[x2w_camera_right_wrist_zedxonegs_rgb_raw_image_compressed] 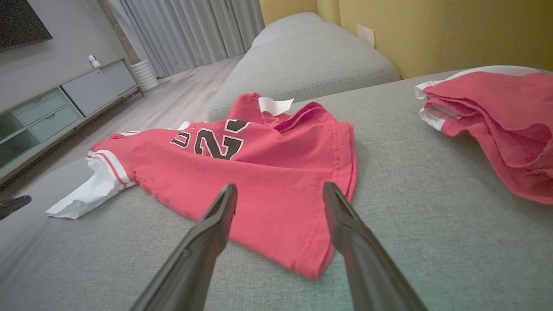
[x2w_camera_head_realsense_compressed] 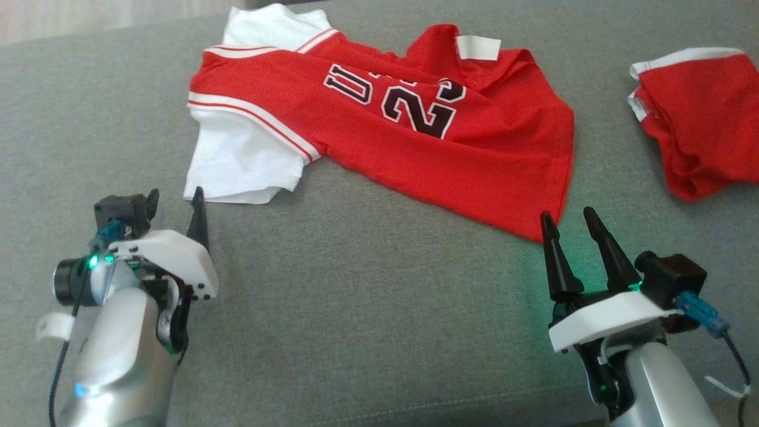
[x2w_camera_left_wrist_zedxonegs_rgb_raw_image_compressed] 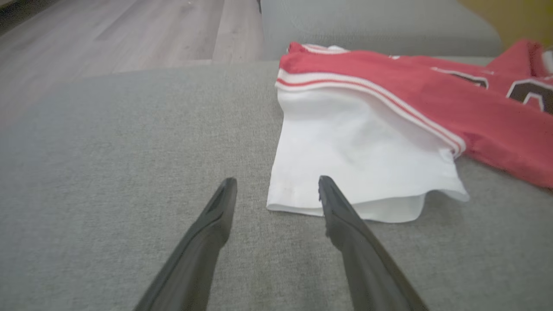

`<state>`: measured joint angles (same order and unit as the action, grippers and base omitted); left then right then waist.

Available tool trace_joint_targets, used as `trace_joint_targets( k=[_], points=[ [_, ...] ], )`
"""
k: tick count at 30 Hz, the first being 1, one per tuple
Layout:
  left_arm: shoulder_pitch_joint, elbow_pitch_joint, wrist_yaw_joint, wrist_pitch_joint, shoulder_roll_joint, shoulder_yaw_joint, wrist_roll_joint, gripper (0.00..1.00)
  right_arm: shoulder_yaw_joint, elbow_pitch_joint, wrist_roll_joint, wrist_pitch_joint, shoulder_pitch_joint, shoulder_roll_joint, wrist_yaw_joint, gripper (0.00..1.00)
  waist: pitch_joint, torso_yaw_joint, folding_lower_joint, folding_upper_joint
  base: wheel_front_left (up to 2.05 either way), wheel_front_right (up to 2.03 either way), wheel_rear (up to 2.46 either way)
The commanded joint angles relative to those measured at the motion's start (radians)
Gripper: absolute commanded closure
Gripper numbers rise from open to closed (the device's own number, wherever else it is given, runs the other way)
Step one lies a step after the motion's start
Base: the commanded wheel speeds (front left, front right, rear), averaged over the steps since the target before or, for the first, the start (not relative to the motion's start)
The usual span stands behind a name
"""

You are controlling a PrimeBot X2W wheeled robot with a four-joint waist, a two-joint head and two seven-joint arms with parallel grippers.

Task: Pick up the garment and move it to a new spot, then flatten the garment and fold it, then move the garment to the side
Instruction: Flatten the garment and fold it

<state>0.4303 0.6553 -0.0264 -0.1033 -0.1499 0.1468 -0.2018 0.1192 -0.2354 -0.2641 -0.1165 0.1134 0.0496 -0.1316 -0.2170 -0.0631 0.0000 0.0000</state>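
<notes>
Grey couch (x2w_camera_right_wrist_zedxonegs_rgb_raw_image_compressed: pixel 432 224) up front, yellow wall (x2w_camera_right_wrist_zedxonegs_rgb_raw_image_compressed: pixel 453 30) behind it, pale wood floor (x2w_camera_left_wrist_zedxonegs_rgb_raw_image_compressed: pixel 129 34) beyond, grey curtains (x2w_camera_right_wrist_zedxonegs_rgb_raw_image_compressed: pixel 194 30) hanging, low cabinet (x2w_camera_right_wrist_zedxonegs_rgb_raw_image_compressed: pixel 73 97) showing 2 drawers beneath a dark screen (x2w_camera_right_wrist_zedxonegs_rgb_raw_image_compressed: pixel 19 21).

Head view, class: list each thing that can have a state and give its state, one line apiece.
Red jersey: unfolded, rumpled, lying loose on the grey cushion.
Second red garment: bunched in layers, lying apart at the right.
Left gripper: open, empty, by the jersey's white sleeve.
Right gripper: open, empty, by the jersey's lower corner.
</notes>
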Motion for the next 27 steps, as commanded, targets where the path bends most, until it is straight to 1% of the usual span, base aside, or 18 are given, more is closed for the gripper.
trace_joint_targets(
  k=[1,4,9,14,18,19,20,21,24,27],
  points=[
    [0.044,-0.010,-0.001,0.001,-0.039,-0.030,0.008,0.00,0.022,0.037,0.006,-0.003,0.035,0.001,0.001,0.00,-0.015,-0.015,0.0000,0.0000,0.00,0.00,0.00],
    [0.081,0.055,-0.006,0.005,-0.052,-0.026,0.014,0.00,0.022,0.037,0.006,-0.005,0.042,0.001,0.001,0.00,-0.026,-0.029,0.0000,0.0000,0.00,0.00,0.00],
    [0.125,0.155,0.000,0.009,-0.058,-0.020,0.010,0.00,0.016,0.036,0.007,-0.008,0.049,0.001,0.001,0.00,-0.038,-0.040,0.0000,0.0000,0.00,0.00,0.00],
    [0.155,0.221,0.000,0.010,-0.057,-0.009,0.010,0.00,0.017,0.036,0.008,-0.008,0.051,0.001,0.001,0.00,-0.046,-0.048,0.0000,0.0000,0.00,0.00,0.00],
    [0.174,0.266,0.021,0.022,-0.054,0.003,0.005,0.00,0.016,0.033,0.008,-0.009,0.052,0.001,0.001,0.00,-0.047,-0.049,0.0000,0.0000,0.00,0.00,0.00],
    [0.177,0.275,0.027,0.024,-0.051,0.007,0.004,0.53,0.015,0.031,0.009,-0.009,0.052,0.001,0.001,0.00,-0.046,-0.048,0.0000,0.0000,0.00,0.00,0.00],
    [0.179,0.283,0.033,0.025,-0.049,0.011,0.003,0.97,0.014,0.028,0.009,-0.009,0.052,0.001,0.001,0.00,-0.044,-0.047,0.0000,0.0000,0.00,0.00,0.00],
    [0.180,0.289,0.038,0.026,-0.046,0.015,0.002,1.00,0.013,0.026,0.009,-0.009,0.052,0.001,0.001,0.00,-0.042,-0.046,0.0000,0.0000,0.00,0.00,0.00],
    [0.182,0.300,0.049,0.007,-0.038,0.022,-0.003,1.00,0.008,0.017,0.010,-0.009,0.052,0.001,0.001,0.00,-0.030,-0.038,0.0000,0.0000,0.00,0.00,0.00],
    [0.180,0.288,0.051,-0.048,-0.028,0.018,-0.014,1.00,0.004,0.003,0.009,-0.008,0.050,0.001,0.001,0.00,-0.012,-0.029,0.0000,0.0000,0.00,0.00,0.00]
  ],
)
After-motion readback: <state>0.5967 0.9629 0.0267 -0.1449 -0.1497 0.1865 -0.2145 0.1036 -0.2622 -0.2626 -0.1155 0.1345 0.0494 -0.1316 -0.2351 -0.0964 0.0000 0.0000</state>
